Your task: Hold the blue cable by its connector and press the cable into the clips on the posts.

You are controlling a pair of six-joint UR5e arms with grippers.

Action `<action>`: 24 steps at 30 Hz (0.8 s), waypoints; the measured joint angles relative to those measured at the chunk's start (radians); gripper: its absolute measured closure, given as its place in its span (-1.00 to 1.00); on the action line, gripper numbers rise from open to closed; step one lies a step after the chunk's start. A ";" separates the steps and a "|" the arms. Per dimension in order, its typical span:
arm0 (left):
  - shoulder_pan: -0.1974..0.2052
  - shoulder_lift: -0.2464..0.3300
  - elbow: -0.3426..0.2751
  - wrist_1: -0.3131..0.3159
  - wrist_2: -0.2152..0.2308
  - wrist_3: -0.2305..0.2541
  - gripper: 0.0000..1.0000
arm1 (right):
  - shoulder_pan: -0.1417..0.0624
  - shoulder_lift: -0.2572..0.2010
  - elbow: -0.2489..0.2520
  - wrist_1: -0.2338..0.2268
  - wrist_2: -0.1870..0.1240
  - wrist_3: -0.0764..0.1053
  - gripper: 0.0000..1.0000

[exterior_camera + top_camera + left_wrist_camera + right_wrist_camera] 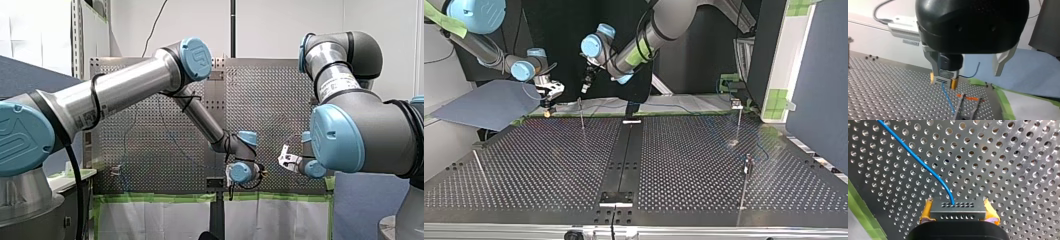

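Near tabletop (549,155) far edge, top view's left — clamping grey connector (958,213) btw yellow-padded fingers (926,212) of my right gripper (958,206), w/ blue cable (915,160) running off over the holes. Holding my left gripper (965,75) close by, metal fingers (1001,61) spread, gripping nothing — clip post (965,107) below, cable passing alongside, contact w/ clip unclear.

My left arm (125,90): silver tubes, dark grey joints, light blue round caps, a black cable strapped alongside.
My right arm (370,130): grey joint housings, light blue caps, a printed label on its silver tube.
Left gripper (966,74): black rounded housing, grey metal fingers (1001,60).
Right gripper (958,211): black body, yellow pads (926,211).
Tape (639,52): green strips on both arms.
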 joint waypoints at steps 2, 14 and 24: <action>0.004 -0.017 0.017 -0.012 0.008 -0.005 -1.00 | 0.001 0.000 0.000 0.000 0.000 0.001 1.00; 0.006 -0.076 0.092 -0.036 0.008 -0.026 -1.00 | 0.003 0.000 0.000 -0.002 -0.003 0.004 1.00; 0.001 -0.077 0.105 -0.063 -0.011 -0.019 -1.00 | 0.004 0.002 0.000 -0.002 -0.004 0.005 1.00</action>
